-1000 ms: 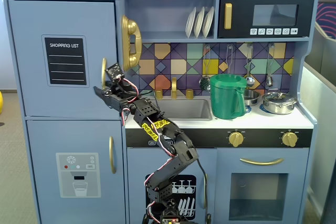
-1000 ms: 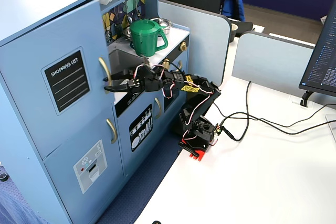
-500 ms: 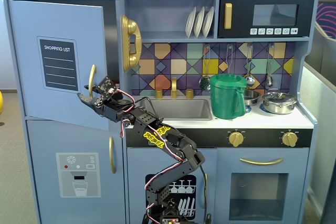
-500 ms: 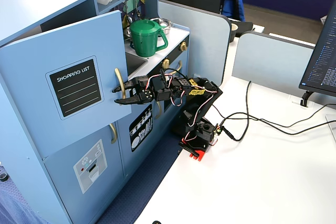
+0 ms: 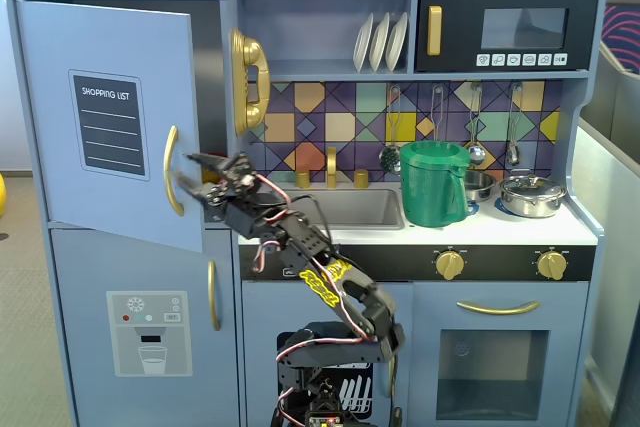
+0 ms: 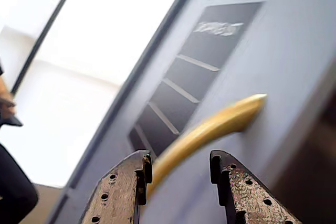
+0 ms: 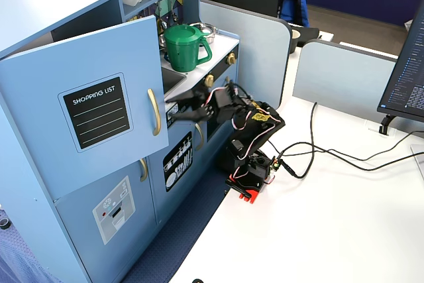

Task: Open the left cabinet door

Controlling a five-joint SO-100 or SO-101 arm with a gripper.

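The left cabinet door [image 5: 120,107] is light blue with a black "SHOPPING LIST" panel and a curved gold handle [image 5: 172,172]. It stands swung partly open from the cabinet. My gripper [image 5: 190,172] is open, right by the handle's middle. In the wrist view the handle [image 6: 210,127] runs between and beyond my two black fingers [image 6: 121,187], on the door [image 6: 294,51], and my gripper [image 6: 178,169] holds nothing. In the side fixed view my gripper [image 7: 173,109] sits just right of the handle [image 7: 154,112] on the door [image 7: 86,97], with a small gap.
Below hangs a blue door with a water-dispenser graphic [image 5: 150,322]. A green pitcher [image 5: 435,182] and a steel pot [image 5: 532,195] stand on the counter beside the sink [image 5: 355,209]. The arm's base [image 7: 250,170] sits on a white desk with cables [image 7: 331,154].
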